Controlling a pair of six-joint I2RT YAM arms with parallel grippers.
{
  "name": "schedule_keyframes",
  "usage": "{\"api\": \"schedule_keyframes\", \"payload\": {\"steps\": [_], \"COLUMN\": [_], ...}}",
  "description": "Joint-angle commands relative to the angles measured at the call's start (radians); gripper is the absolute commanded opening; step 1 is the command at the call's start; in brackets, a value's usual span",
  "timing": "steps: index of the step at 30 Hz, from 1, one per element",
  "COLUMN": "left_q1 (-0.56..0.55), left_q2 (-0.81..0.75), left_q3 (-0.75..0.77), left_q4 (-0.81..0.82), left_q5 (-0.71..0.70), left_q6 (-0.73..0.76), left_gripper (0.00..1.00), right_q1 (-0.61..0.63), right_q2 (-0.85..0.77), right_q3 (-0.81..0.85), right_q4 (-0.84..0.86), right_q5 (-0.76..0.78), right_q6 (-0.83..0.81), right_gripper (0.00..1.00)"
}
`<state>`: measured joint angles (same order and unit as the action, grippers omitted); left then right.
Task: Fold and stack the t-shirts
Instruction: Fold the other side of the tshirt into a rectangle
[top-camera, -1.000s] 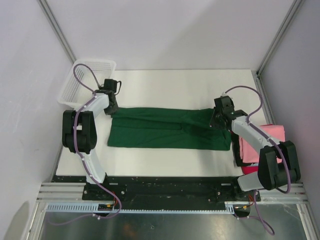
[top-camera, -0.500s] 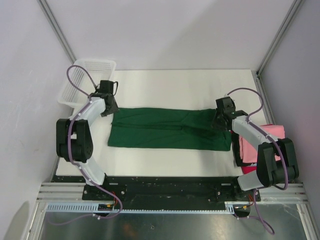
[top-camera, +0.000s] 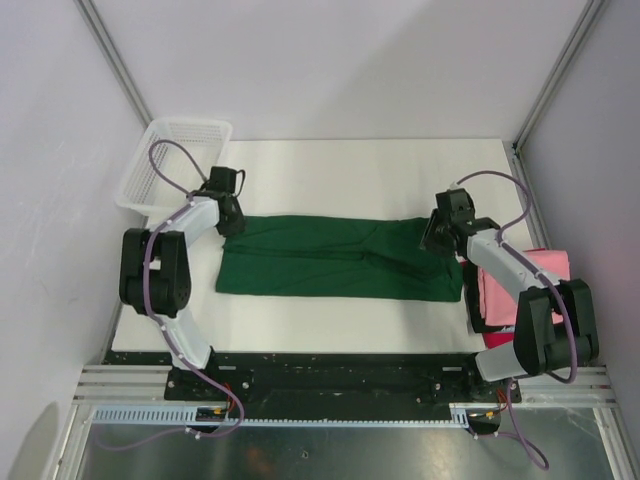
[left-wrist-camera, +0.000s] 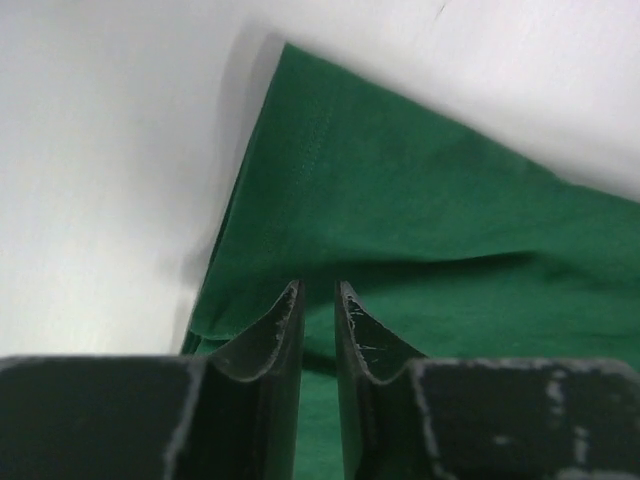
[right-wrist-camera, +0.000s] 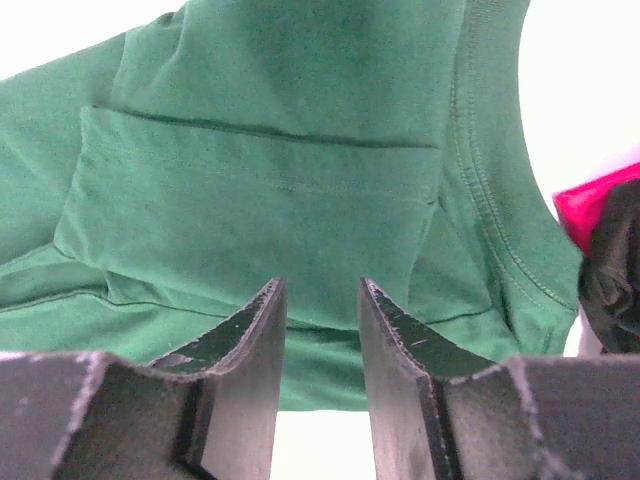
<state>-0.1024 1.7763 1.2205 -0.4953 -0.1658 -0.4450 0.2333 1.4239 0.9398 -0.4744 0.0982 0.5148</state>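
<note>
- I see the green t-shirt (top-camera: 340, 258) lying as a long flat band across the table (top-camera: 380, 170);
- left gripper (left-wrist-camera: 318, 290) above its left end; jaws narrowly apart, empty;
- right gripper (right-wrist-camera: 322, 285) above its right end; jaws parted, holding nothing

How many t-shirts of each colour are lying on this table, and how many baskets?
Dark green cloth t-shirt: 1
Pink folded cloth t-shirt: 1
Red-magenta folded cloth t-shirt: 1
Black folded cloth t-shirt: 1
White plastic mesh basket: 1
Total: 5
</note>
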Motion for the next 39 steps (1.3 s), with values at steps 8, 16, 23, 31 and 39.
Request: {"api": "schedule_keyframes", "payload": {"steps": [8,16,23,31,39], "left_q1": [0.0,0.017,0.04,0.063,0.084], "left_q2": [0.055,0.118,0.194,0.247,0.269], "left_q3": [-0.014,0.063,0.145,0.203,0.258], "left_q4": [0.015,0.008,-0.017,-0.043,-0.061], "left_q5": [0.026,0.02,0.001,-0.028,-0.046], "left_q6": [-0.025,-0.024,-0.02,-0.004,0.025], "left_gripper": [0.14,0.2,0.29,0.36,0.39], "right_q1": [0.045,0.03,-0.027,-0.047,-0.073], "right_q2": [0.067,0.065,0.073,0.103,0.094], "right_q3": [0.029,-0.085,-0.135,-0.137,-0.137], "right_q4": [-0.005,0.02,0.038,0.042,0.036], "right_q5": [0.023,-0.001,-0.02,-0.018,-0.017], "right_q6": [0.003,0.003,-0.019,-0.03,-0.039], "right_gripper": [0.39,0.41,0.4,0.4,0.4]}}
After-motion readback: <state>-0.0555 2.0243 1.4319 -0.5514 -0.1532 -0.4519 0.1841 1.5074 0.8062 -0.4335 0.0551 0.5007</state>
